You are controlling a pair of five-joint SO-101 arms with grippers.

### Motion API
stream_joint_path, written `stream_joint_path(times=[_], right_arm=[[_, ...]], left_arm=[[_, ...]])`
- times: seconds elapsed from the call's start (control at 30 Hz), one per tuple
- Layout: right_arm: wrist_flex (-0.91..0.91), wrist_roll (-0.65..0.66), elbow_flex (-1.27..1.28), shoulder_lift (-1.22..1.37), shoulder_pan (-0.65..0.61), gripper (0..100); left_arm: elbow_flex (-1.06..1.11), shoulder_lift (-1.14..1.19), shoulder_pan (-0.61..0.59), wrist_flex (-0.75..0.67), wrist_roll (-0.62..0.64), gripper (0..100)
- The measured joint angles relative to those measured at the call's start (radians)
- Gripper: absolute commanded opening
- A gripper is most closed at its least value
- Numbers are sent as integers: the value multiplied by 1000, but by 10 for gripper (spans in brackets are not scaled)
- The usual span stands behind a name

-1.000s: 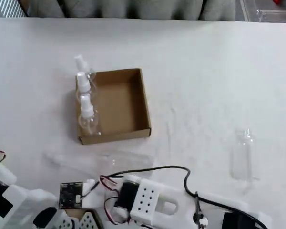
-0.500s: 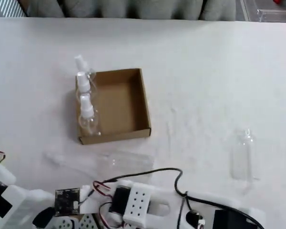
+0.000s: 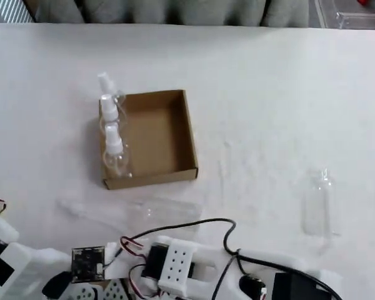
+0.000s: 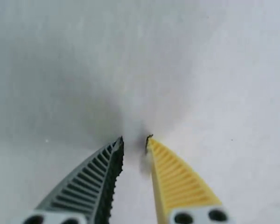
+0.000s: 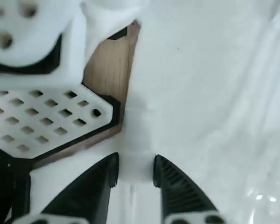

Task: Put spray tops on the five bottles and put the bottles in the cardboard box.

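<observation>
Right gripper (image 5: pixel 135 161): the black fingers bracket a small white piece, judged to be a spray top (image 5: pixel 135 170), and touch it on both sides. The gripper sits low at the near edge of the table (image 3: pixel 269 94), close to the left arm's perforated housing (image 5: pixel 42 121).

Left gripper (image 4: pixel 134 140): the grey and yellow fingers are slightly parted, with nothing between them. It hangs over bare table.

Key relation:
- One clear bottle (image 3: pixel 156 211) lies on its side just beyond the right arm (image 3: pixel 175 269), toward the far edge. Its long axis runs parallel to the near edge. Which end carries the neck cannot be told.
- An uncapped bottle (image 3: pixel 317 203) lies well apart, toward the right edge. Its long axis runs from near to far, with the neck toward the far edge.
- The right arm is the nearer arm to both bottles.

The cardboard box (image 3: pixel 190 131) stands left of the table's centre. Three capped bottles (image 3: pixel 112 140) line its left wall.

Change: over the last second the right arm has drawn back toward the near edge and shifted slightly toward the left edge. The box and all bottles lie as before.
</observation>
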Motion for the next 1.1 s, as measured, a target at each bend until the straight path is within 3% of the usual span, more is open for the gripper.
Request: stream_joint_path(times=[0.13, 0.3, 0.73, 1.1], right_arm=[[2, -17, -54, 18, 109, 16], [-2, -155, -196, 8, 201, 18], [-132, -321, -278, 8, 253, 18], [-316, -336, -278, 9, 265, 18]], left_arm=[[0, 0, 0, 0, 0, 89], [-2, 0, 3, 0, 0, 88], [-2, 0, 5, 0, 0, 88], [-2, 0, 5, 0, 0, 88]])
